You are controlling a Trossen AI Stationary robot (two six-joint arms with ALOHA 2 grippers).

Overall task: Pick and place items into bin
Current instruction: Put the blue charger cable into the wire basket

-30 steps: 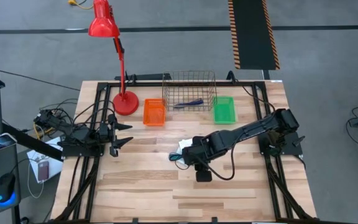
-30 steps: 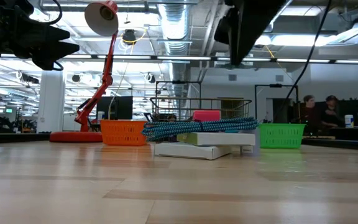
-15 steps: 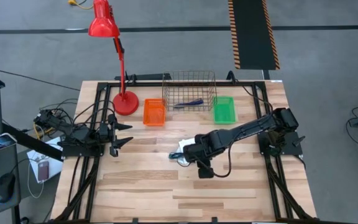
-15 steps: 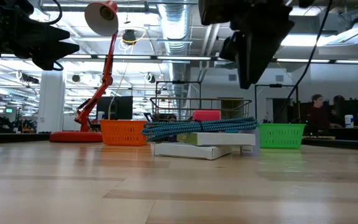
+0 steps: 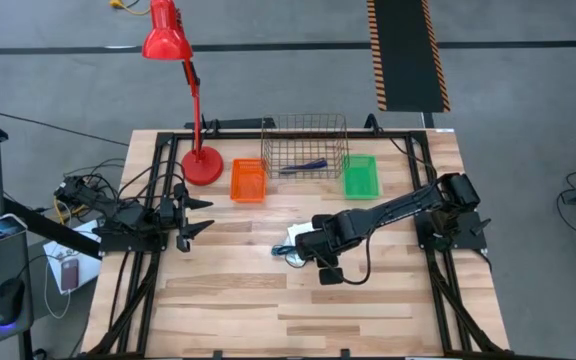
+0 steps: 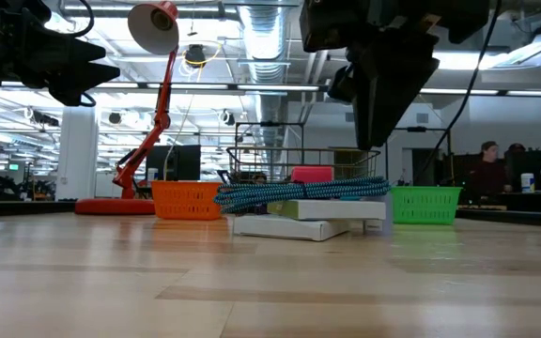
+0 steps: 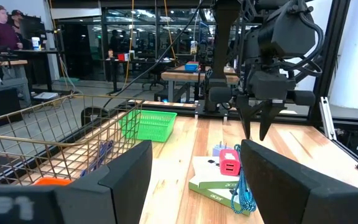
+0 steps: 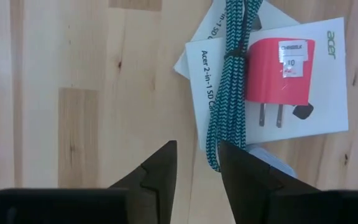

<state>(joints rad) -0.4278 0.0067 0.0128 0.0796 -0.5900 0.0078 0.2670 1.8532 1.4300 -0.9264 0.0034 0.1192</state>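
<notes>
**Items stacked mid-table, right gripper above them**

Items lie in one pile near the table's centre: white packets [image 8: 278,87] with dark print, a red block [image 8: 277,71] with two metal prongs lying on the upper packet, and a teal braided cable [image 8: 227,81] draped across them. A dark blue pen [image 5: 304,166] lies inside the wire bin [image 5: 305,146] at the far edge, between an orange basket [image 5: 248,181] and a green basket [image 5: 361,176]. The right gripper [image 8: 196,163] hangs over the pile, pointing down, fingers partly spread and holding nothing, its tips clear of the cable's end. The left gripper [image 5: 204,214] waits at the table's left side, fingers spread wide, empty. A red lamp [image 5: 200,160] stands at the far left.
</notes>
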